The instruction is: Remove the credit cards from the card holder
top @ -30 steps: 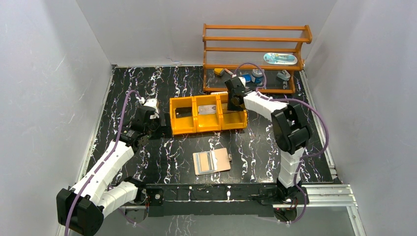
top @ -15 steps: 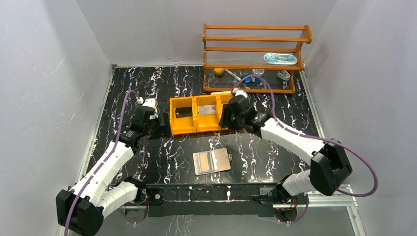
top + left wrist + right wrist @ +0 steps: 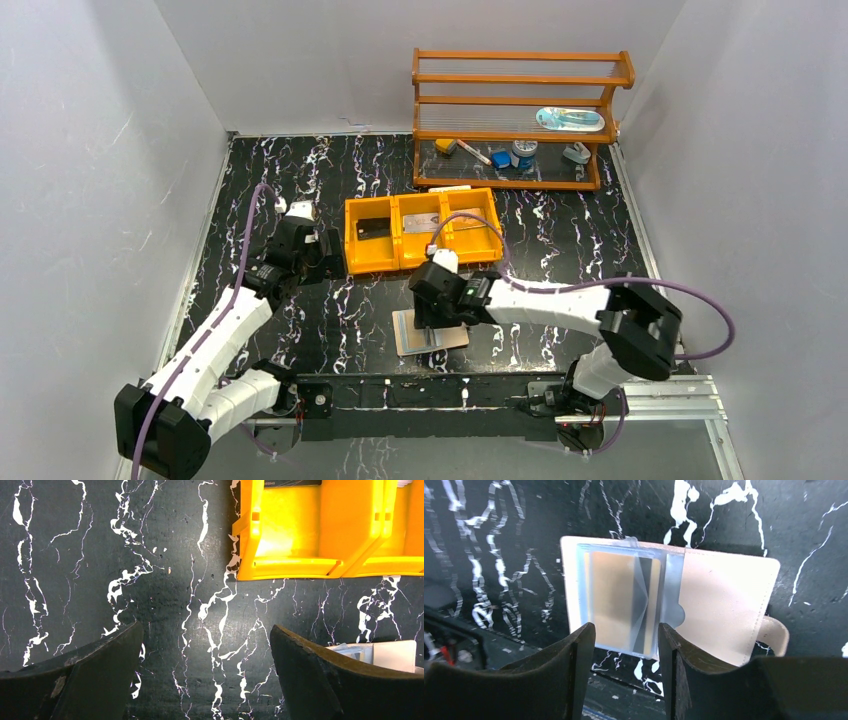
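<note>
Hanging over card holder (image 3: pixel 724 600), right jaws parted.

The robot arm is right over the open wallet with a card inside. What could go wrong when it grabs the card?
1. The card sits under a clear plastic sleeve. The right tool, open above it, might pinch both and lift the whole card holder.
2. Nothing pins the card holder down; the left tool is away by the orange tray. A nudge could just slide it across the table.
</note>
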`<state>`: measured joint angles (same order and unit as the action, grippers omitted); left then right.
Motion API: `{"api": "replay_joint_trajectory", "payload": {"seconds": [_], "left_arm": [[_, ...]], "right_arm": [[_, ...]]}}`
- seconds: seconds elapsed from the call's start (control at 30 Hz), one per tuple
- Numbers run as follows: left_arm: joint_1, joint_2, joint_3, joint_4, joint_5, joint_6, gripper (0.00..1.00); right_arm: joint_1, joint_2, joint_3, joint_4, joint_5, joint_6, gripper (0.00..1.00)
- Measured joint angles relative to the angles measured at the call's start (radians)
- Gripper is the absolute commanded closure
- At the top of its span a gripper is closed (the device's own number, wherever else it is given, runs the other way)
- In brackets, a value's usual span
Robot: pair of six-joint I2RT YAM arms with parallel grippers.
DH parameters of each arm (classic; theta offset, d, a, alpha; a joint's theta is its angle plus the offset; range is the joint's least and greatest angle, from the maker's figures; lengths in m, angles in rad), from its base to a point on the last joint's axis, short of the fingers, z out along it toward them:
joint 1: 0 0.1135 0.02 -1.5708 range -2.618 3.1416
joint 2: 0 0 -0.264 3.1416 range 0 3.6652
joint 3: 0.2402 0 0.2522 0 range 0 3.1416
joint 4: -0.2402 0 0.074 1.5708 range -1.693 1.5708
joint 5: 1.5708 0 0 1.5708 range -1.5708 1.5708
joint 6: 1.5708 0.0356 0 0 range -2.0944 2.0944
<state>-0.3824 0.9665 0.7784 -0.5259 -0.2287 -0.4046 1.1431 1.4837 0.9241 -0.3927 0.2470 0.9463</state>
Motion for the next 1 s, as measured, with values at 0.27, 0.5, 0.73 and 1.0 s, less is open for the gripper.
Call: {"api": "replay_joint_trajectory", "payload": {"seconds": [0.27, 0.5, 0.73, 1.0], "left_arm": [[0.000, 0.009, 0.000, 0.002, 0.001, 0.002, 0.02], [0.000, 0.008, 0.000, 0.002, 0.000, 0.003, 0.02], [0.000, 0.013, 0.000, 0.002, 0.005, 0.003, 0.02], [0.000, 0.027, 0.000, 0.002, 0.014, 0.004, 0.02]], "right_arm": [[0.049, 0.149, 0.075, -0.083, 0.063, 0.035, 0.40], [0.050, 0.166, 0.103, -0.098, 0.070, 0.034, 0.46], [0.050, 0.203, 0.111, -0.097, 0.076, 0.034, 0.60], [0.050, 0.209, 0.116, -0.100, 0.090, 0.019, 0.87]]}}
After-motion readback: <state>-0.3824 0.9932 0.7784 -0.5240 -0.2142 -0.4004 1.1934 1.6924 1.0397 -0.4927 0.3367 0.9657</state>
